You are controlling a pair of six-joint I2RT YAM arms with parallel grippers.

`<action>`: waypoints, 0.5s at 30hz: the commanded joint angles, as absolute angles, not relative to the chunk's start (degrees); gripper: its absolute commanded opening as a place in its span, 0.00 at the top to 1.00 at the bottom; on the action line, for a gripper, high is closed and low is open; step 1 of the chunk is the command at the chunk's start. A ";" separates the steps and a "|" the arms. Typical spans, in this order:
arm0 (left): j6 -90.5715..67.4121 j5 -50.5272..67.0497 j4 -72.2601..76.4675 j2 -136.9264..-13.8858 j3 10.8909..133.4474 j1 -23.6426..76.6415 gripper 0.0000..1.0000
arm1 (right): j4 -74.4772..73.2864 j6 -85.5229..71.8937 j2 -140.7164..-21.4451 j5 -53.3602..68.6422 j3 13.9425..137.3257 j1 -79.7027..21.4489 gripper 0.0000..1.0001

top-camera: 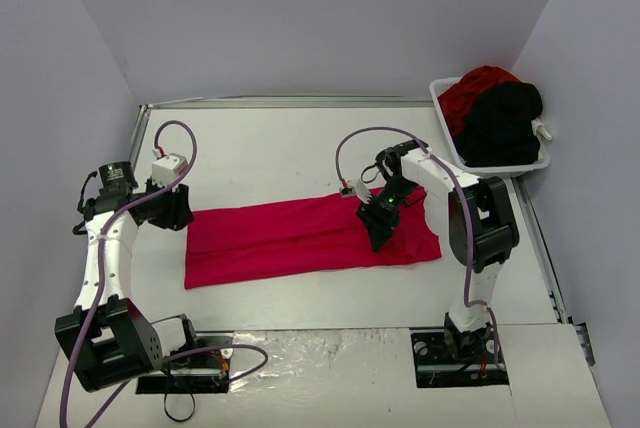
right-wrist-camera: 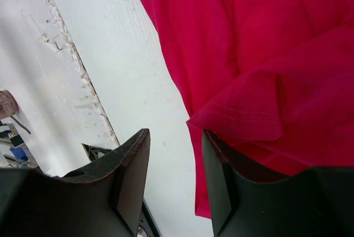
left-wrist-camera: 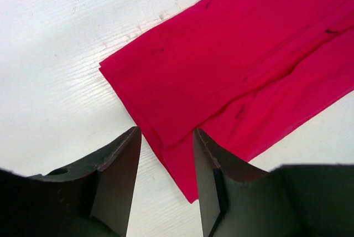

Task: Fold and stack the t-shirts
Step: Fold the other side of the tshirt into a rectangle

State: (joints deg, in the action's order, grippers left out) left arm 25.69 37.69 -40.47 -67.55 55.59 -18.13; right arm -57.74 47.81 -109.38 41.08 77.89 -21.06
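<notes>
A bright red t-shirt [top-camera: 290, 240] lies on the white table, folded into a long flat strip running left to right. My left gripper [top-camera: 180, 213] is open at its left end. In the left wrist view the shirt's layered end edge [left-wrist-camera: 232, 54] lies between and just ahead of that gripper [left-wrist-camera: 166, 132], which holds nothing. My right gripper [top-camera: 380, 233] hovers over the shirt's right part, open. In the right wrist view that gripper [right-wrist-camera: 175, 133] is over the shirt's near edge [right-wrist-camera: 265, 37], and a hemmed sleeve flap [right-wrist-camera: 243, 115] drapes by the right finger.
A white plastic basket [top-camera: 445, 123] stands at the back right with a red shirt [top-camera: 478, 88] and a black shirt [top-camera: 505, 123] heaped in it. A metal rail [top-camera: 540, 228] edges the table's right side. Grey walls enclose the table.
</notes>
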 commanded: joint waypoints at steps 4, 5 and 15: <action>25.84 39.02 -40.78 -65.83 56.08 -18.37 0.59 | -61.26 47.99 -108.63 43.15 78.40 -21.09 0.61; 25.75 38.94 -40.78 -65.92 56.16 -18.37 0.59 | -61.09 47.99 -109.24 43.42 78.49 -21.18 0.61; 25.84 39.29 -40.69 -66.27 56.07 -18.37 0.59 | -58.01 44.65 -110.21 41.22 79.89 -21.09 0.60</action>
State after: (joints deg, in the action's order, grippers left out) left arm 25.69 37.71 -40.47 -67.53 55.59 -18.13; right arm -56.71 46.30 -109.56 41.74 78.04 -21.06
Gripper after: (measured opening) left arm 0.412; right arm 0.394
